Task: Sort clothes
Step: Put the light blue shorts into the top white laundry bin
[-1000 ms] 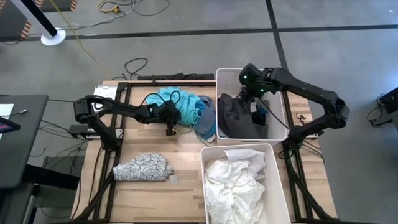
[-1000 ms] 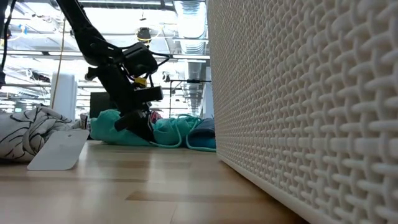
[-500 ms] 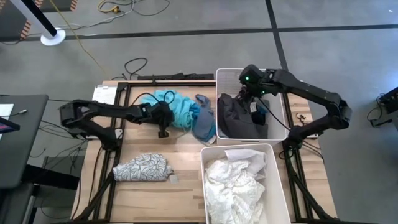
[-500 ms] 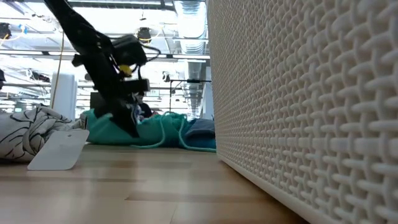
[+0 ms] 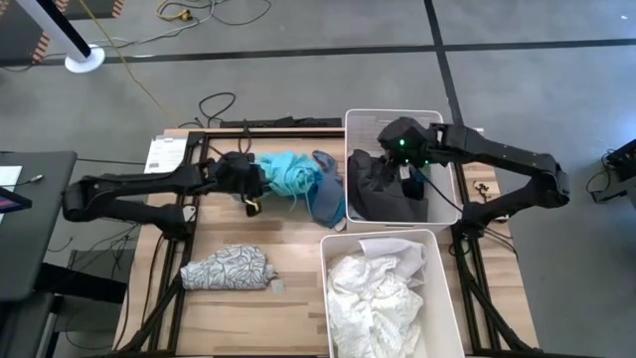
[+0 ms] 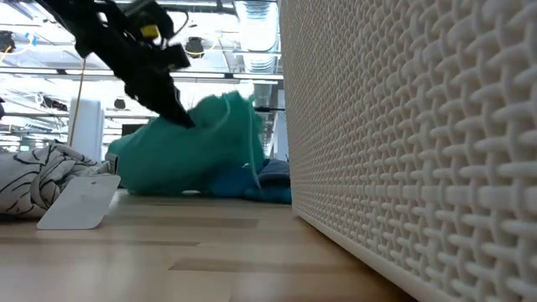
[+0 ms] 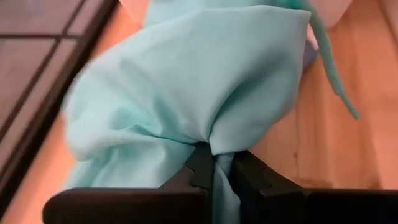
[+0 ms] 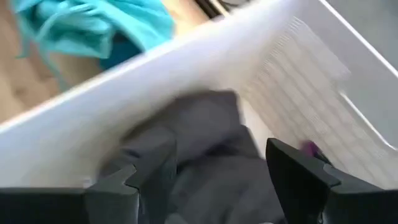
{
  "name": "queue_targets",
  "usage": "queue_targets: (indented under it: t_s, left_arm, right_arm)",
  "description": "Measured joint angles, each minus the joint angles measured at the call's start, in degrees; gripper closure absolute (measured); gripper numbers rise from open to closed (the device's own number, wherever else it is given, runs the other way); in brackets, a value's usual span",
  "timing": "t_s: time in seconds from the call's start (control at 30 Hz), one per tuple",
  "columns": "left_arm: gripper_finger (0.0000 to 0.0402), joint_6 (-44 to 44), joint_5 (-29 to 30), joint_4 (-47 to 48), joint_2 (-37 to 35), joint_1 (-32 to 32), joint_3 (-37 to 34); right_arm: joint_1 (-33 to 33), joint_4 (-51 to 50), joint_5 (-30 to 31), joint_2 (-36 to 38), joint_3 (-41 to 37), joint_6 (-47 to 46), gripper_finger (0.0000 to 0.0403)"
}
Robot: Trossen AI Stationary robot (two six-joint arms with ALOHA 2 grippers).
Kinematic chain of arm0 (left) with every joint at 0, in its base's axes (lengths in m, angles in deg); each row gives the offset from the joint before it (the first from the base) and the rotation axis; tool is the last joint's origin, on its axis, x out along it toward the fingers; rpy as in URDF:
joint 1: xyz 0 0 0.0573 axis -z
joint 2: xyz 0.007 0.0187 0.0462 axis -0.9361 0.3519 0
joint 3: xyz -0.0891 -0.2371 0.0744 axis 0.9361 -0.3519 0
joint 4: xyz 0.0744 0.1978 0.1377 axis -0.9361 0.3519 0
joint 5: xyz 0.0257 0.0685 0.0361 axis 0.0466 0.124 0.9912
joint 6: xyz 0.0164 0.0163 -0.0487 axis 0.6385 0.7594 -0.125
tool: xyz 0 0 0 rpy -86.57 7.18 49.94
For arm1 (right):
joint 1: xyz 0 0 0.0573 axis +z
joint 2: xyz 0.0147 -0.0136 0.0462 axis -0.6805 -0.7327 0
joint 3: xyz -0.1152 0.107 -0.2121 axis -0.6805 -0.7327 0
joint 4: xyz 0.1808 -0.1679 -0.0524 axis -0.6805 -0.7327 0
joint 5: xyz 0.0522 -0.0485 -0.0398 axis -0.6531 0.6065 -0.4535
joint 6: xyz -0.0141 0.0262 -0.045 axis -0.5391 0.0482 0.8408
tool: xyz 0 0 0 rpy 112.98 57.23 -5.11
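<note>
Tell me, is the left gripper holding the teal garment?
Yes, the left gripper is shut on a bunched fold of the teal garment, lifting it off the table.

On my wooden bench point(image 5: 238, 323) stand two white bins point(image 5: 437, 288), one beside the other; cables point(image 5: 214, 104) lie on the grey floor point(image 5: 298, 60).

From overhead we look straight down on the whole counter point(image 5: 229, 308) and both arms. Our low camera sits at counter height hard against a white bin point(image 6: 411, 143) wall, facing level across to the room behind. We ride the left wrist very close behind the left hand point(image 7: 214, 171), and the right wrist above the far bin point(image 8: 298, 68). All four views share the teal garment point(image 5: 288, 174) point(image 6: 189, 147) point(image 7: 193, 81) point(image 8: 93, 25).
</note>
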Motion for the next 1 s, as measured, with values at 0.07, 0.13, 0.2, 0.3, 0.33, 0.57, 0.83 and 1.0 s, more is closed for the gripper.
queue_targets:
  t_s: [0.07, 0.13, 0.2, 0.3, 0.33, 0.57, 0.83, 1.0]
  left_arm:
    - [0.0385, -0.4, 0.0, 0.1, -2.6, 0.0, 0.0]
    - [0.0385, -0.6, -0.1, 0.5, -5.1, 0.0, 0.0]
    - [0.0385, -0.9, -0.3, 1.0, -7.6, 0.0, 0.1]
    - [0.0385, -1.2, -1.2, 1.3, -11.2, 0.0, 0.1]
    - [0.0385, -1.5, -1.7, 1.3, -12.4, 0.0, 0.1]
    - [0.0385, -3.2, -5.7, 1.3, -19.7, 0.0, 0.1]
    - [0.0385, -2.9, -6.1, 2.2, -23.0, 2.1, 0.2]
    - [0.0385, -2.2, -6.1, 2.3, -23.1, 5.7, 0.2]
  right_arm:
    - [2.5, 1.5, -0.1, 0.0, 0.0, 0.1, 0.0143]
    - [5.1, 3.3, -0.2, 0.0, 0.0, 0.8, 0.0143]
    - [7.8, 6.0, -0.3, 0.0, 0.0, 1.5, 0.0143]
    - [11.6, 10.6, -0.4, 0.0, 0.0, 3.0, 0.0143]
    - [12.7, 12.2, -0.4, 0.0, 0.0, 3.7, 0.0143]
    - [19.0, 24.2, -0.5, -1.1, 0.0, 11.2, 0.0143]
    - [21.7, 37.9, -0.6, -8.5, 0.0, 20.2, 0.0143]
    - [20.7, 44.8, 0.4, -12.8, 0.0, 25.4, 0.0137]
